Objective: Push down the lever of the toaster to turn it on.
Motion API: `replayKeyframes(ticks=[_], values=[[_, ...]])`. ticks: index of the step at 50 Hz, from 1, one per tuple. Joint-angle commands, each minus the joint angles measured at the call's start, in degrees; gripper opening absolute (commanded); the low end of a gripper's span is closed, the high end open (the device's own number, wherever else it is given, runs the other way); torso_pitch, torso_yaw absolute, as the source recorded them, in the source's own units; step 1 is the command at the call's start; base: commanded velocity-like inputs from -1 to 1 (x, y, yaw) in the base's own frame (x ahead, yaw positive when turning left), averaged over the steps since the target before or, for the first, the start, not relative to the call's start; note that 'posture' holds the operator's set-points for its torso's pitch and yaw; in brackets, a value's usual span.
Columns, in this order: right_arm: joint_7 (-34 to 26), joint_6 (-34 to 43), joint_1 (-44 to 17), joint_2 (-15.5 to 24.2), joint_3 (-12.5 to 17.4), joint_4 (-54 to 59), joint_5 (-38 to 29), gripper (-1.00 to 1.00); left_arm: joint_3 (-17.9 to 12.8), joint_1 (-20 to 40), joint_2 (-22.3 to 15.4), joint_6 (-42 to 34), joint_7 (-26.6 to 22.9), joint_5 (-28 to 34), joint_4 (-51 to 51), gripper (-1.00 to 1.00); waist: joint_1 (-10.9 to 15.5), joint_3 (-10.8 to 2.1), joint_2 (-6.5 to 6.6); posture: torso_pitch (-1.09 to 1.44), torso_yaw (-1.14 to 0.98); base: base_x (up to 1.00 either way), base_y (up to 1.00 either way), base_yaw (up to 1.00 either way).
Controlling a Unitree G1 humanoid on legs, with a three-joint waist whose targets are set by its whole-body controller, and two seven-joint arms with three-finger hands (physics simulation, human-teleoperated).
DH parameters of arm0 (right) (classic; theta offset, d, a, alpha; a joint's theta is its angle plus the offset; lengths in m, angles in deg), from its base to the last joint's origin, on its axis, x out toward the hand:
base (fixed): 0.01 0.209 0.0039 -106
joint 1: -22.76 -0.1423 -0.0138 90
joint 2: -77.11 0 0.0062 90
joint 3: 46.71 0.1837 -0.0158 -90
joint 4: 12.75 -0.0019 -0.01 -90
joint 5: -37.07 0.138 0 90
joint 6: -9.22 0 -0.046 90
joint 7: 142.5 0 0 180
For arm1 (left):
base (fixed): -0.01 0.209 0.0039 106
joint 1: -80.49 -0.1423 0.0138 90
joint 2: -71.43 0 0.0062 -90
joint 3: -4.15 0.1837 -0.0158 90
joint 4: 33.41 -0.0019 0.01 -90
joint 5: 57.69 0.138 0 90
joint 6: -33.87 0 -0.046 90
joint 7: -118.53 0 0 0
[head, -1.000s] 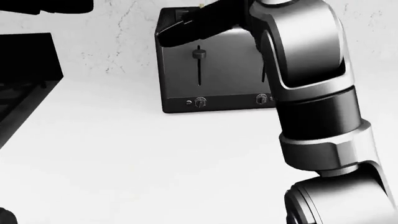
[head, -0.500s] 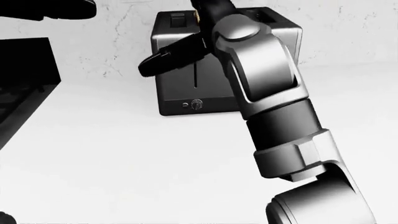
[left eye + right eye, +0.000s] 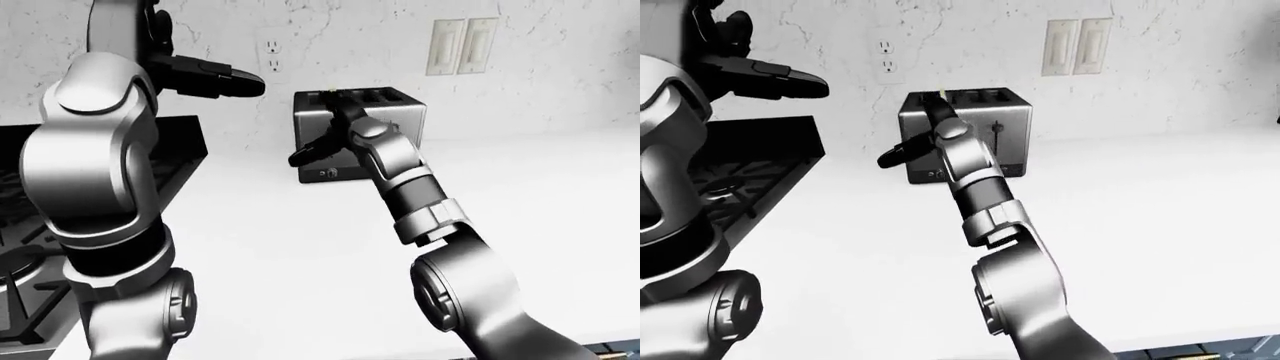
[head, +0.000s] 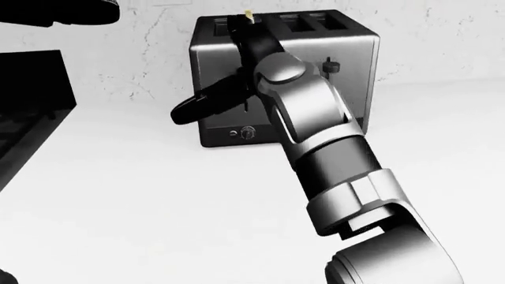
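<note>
The toaster (image 4: 315,53) stands at the far side of the white worktop (image 4: 142,201), against the wall. The right hand (image 4: 225,89) lies across its near face, fingers (image 4: 193,107) spread apart (covering the left lever). The left hand (image 3: 205,75) hangs raised at left, fingers extended and empty.
</note>
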Motion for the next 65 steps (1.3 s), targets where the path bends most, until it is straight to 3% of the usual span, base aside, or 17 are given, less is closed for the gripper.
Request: replayKeyframes(ticks=[1, 21, 43, 65], values=[[0.4, -3.3, -2.6, 0.2, 0.2, -0.7, 0.1, 1.0, -0.4, 1.6, -0.6, 1.4, 0.2, 0.1, 1.1, 1.0, 0.0, -0.76, 0.26, -0.45, 0.0, 0.0, 0.0, 0.0], [1.2, -12.2, -2.8, -1.9, 0.7, 11.9, 0.4, 1.0, -0.5, 1.4, -0.7, 1.6, 0.8, -0.7, 1.1, 1.0, -0.3, -1.07, 0.54, -0.45, 0.0, 0.0, 0.0, 0.0], [1.8, -20.8, 3.3, -3.7, 1.3, 19.6, -0.8, 1.0, -0.7, 1.9, -1.1, 0.2, 0.8, -1.1, 2.3, 1.0, -0.4, -1.19, 0.61, -0.45, 0.0, 0.0, 0.0, 0.0], [1.5, -22.2, 4.8, -4.3, 2.1, 21.8, -1.5, 1.0, -0.6, 1.2, -1.2, 1.1, 0.8, -1.2, 1.9, 1.0, -0.4, -1.47, 0.56, -0.45, 0.0, 0.0, 0.0, 0.0]])
